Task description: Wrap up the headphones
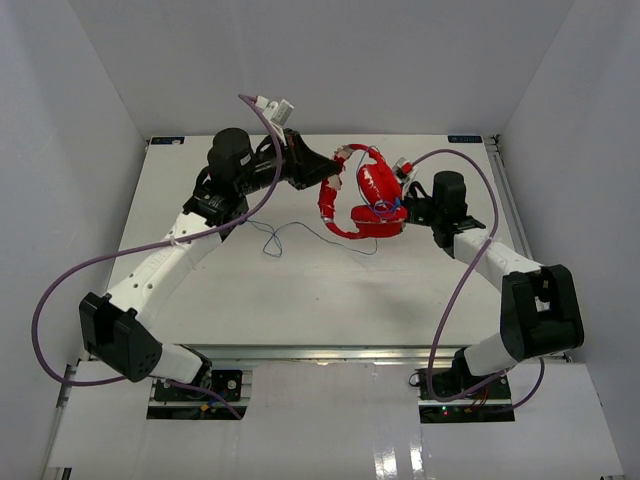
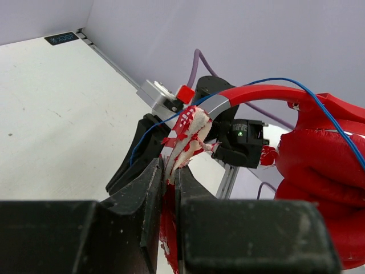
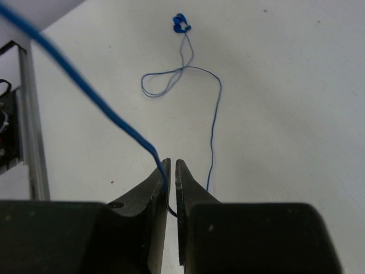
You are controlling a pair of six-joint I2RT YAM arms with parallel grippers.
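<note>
The red headphones [image 1: 365, 200] are held up above the far middle of the table. My left gripper [image 1: 333, 172] is shut on the worn, white-flaked part of the headband [image 2: 185, 140]; the red earcups [image 2: 319, 171] hang to the right of it. My right gripper [image 1: 402, 208] is next to the earcups, its jaws shut on the thin blue cord [image 3: 102, 108]. The cord runs over the headband [image 2: 319, 105]. Its slack lies in loops on the table [image 1: 320, 232] and ends in the blue plug [image 3: 181, 23].
White walls close in the table [image 1: 300, 290] at the back and both sides. Thick purple robot cables [image 1: 100, 262] [image 1: 455, 290] arc over the left side and beside the right arm. A metal rail [image 3: 28, 114] runs along the table's edge.
</note>
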